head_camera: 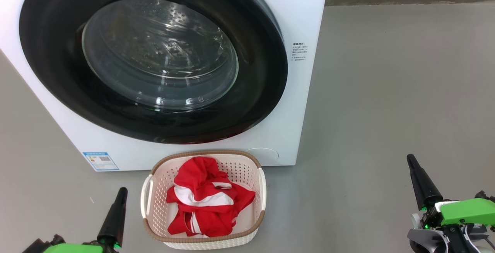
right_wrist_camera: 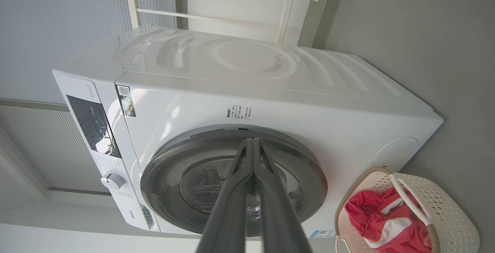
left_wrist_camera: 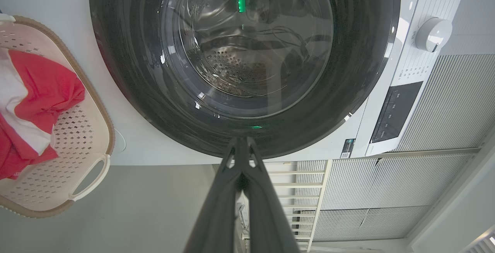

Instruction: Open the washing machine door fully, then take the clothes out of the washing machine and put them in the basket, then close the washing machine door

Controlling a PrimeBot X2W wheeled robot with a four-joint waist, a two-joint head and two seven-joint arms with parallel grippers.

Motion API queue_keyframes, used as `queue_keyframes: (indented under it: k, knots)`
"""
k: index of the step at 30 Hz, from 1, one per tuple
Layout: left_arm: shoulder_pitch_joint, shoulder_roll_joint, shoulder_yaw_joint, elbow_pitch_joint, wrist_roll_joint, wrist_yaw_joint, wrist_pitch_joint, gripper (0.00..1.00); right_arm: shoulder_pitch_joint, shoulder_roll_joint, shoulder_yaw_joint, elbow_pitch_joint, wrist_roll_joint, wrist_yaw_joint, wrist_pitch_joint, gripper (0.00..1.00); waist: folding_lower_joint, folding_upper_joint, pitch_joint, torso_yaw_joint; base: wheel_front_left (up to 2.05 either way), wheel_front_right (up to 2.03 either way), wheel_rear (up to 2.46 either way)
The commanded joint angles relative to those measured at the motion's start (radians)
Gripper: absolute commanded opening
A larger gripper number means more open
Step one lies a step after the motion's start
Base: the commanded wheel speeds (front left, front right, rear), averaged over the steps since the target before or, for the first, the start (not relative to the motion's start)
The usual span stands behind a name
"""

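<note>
Near left: left gripper (head_camera: 122, 193), fingers pressed together, nothing held. Near right: right gripper (head_camera: 410, 160), fingers also together, empty. Between them, closer to the left one: basket (head_camera: 205, 153) on grey floor (head_camera: 367, 90), clothes (head_camera: 205, 199) heaped inside. Just behind it, far side: washing machine (head_camera: 305, 21), washing machine door (head_camera: 50, 52) flush against the front, closed. Perforated drum (left_wrist_camera: 232, 65) visible through the glass.

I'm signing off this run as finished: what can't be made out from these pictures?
- Drum behind the washing machine door: glare on the glass, head and left wrist views; a leftover garment can't be ruled out.
- The basket floor: covered by the clothes, head view.
- Blue label on the washing machine: print too small, head view.
</note>
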Motion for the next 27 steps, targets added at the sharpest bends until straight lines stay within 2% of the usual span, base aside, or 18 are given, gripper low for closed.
queue_keyframes:
  k: [1, 27]
  knots:
    - [-0.041, 0.009, 0.034, -0.021, -0.007, -0.007, 0.004, 0.00, -0.041, -0.005, 0.013, -0.030, 0.001, -0.001, 0.007, 0.00, 0.0000, 0.0000, 0.000, 0.000, 0.00, 0.00, 0.00]
    - [-0.041, 0.009, 0.034, -0.021, -0.007, -0.007, 0.003, 0.00, -0.041, -0.004, 0.012, -0.030, 0.000, -0.001, 0.008, 0.00, 0.0000, 0.0000, 0.000, 0.000, 0.00, 0.00, 0.00]
